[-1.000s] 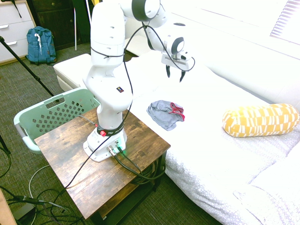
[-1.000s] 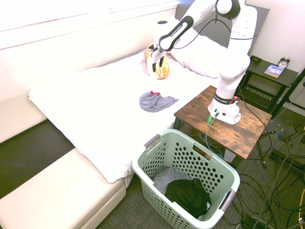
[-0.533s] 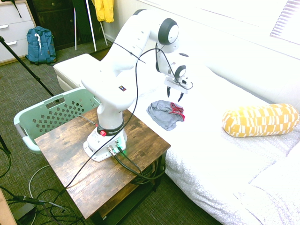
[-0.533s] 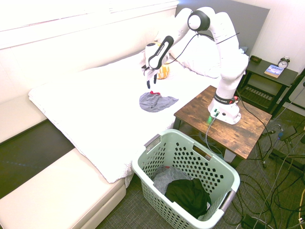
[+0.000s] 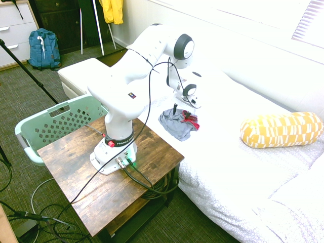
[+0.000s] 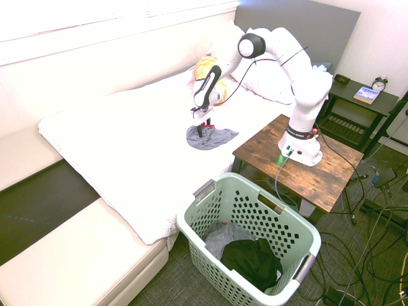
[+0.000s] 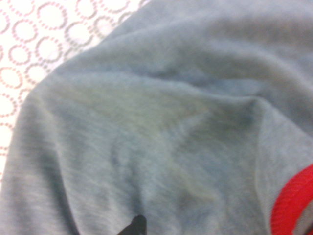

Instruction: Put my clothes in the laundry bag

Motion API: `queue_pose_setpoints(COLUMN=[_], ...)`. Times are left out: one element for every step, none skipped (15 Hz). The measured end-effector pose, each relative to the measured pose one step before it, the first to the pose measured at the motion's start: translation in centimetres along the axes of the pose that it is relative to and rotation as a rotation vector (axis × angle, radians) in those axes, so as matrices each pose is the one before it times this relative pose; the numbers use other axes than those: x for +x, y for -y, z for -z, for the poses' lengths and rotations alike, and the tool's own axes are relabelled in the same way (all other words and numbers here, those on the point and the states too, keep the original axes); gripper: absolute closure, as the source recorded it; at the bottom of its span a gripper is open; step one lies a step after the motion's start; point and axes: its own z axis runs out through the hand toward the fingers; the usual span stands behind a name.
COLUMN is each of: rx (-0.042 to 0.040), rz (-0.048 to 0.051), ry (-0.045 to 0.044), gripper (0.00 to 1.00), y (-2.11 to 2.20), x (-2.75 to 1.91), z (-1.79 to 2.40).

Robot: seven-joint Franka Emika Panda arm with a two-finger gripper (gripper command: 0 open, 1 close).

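- In the first exterior view, a white robot arm (image 5: 121, 96) stands on a brown wooden table (image 5: 91, 177) at lower left of centre and reaches toward the upper middle of the frame.
- Its gripper (image 5: 182, 111) points down, its two dark fingers spread apart, with their tips at a small crumpled grey garment with red trim (image 5: 177, 126); nothing is pinched between them.
- The garment lies on the white bed (image 5: 223, 167), near the centre of the frame. Close up, the wrist view shows soft grey folds, a curved red band at one edge, and bedding printed with small dotted rings.
- A pale green laundry basket (image 6: 248, 236) with rows of holes fills the lower middle of the second exterior view, apart from the garment. Inside it lie a grey cloth (image 6: 224, 237) and a black cloth (image 6: 255, 262).
- A yellow-and-white patterned bolster (image 5: 281, 130) rests on the bed at the right of the first exterior view.
- A blue backpack (image 5: 44, 49) sits on the floor at upper left, beside white drawers (image 5: 14, 33). Something yellow (image 5: 112, 11) hangs at the top, left of centre.
- At upper right in the second exterior view, a dark side table (image 6: 347, 95) holds a small clock (image 6: 379, 83) and a blue book (image 6: 366, 95).
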Motion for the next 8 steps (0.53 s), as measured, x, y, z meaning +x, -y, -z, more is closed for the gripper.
queue_pose_setpoints(rx=[0.00457,0.00355,0.00165,-0.00239,-0.00377,-0.0071,-0.00949,-0.00692], rz=[0.00256,0.00137,0.00195,0.00537,0.00751,0.00806,0.00695,0.00533], ry=[0.00403,0.00266,0.00369,0.00307,0.00206,0.0017,0.00033,0.00216], gripper=[1.0,1.0,1.0,1.0,1.0,1.0,1.0,1.0], y=[0.002,-0.043,-0.129,-0.109,-0.127,-0.17,-0.142,-0.073], x=[-0.029,0.034,0.073,0.04,-0.024,-0.14,-0.189,-0.237], z=[-0.056,0.016,-0.004,-0.007,-0.081,-0.213,-0.214,-0.215])
